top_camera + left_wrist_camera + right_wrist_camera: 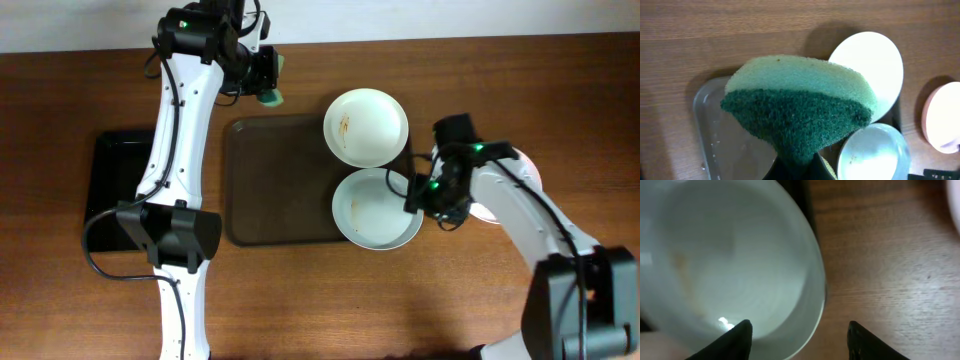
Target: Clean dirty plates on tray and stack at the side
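Above the tabletop (60, 300), our left fingers (790, 174) clenched a sponge (800, 100) for scrubbing, our spread right fingers (735, 341) straddling the rim of the near plate (375, 215).

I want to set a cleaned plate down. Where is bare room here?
The tray is bare across its left half, from its left rim to the upper plate and lower plate. Bare table runs below the tray in the overhead view. Crowded: the tray's right edge, with both plates and the right pincer.
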`<state>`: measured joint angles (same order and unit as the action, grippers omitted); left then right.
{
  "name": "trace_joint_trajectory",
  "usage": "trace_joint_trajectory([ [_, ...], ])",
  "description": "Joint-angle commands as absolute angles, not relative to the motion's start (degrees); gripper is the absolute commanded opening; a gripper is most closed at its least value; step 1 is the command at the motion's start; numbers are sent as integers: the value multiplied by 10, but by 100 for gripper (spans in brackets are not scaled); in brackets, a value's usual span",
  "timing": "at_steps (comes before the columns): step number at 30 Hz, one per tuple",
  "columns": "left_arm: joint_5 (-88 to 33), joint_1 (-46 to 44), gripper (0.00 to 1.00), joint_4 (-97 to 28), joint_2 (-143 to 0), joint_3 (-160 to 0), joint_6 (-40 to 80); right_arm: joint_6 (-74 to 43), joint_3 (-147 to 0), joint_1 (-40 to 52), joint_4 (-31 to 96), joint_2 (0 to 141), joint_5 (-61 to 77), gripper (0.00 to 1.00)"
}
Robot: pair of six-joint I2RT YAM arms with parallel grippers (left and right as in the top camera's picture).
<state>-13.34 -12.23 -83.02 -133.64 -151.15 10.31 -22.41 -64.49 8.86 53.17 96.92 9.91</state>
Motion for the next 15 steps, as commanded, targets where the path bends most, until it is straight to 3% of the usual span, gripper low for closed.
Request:
trace_joint_trajectory([
  [1, -111, -124, 1, -830, -1341, -1520, 96, -245, -623, 102, 518, 994, 46, 57],
  [4, -111, -124, 1, -830, -1341, -1520, 96, -245, -622, 102, 512, 999, 27, 55],
  [12, -111, -124, 1, -832, -1341, -1520, 96, -245, -622, 102, 493, 1003, 25, 34],
  [15, -111, -124, 1, -831, -1341, -1520, 96, -245, -621, 103, 492, 1012, 29, 31],
])
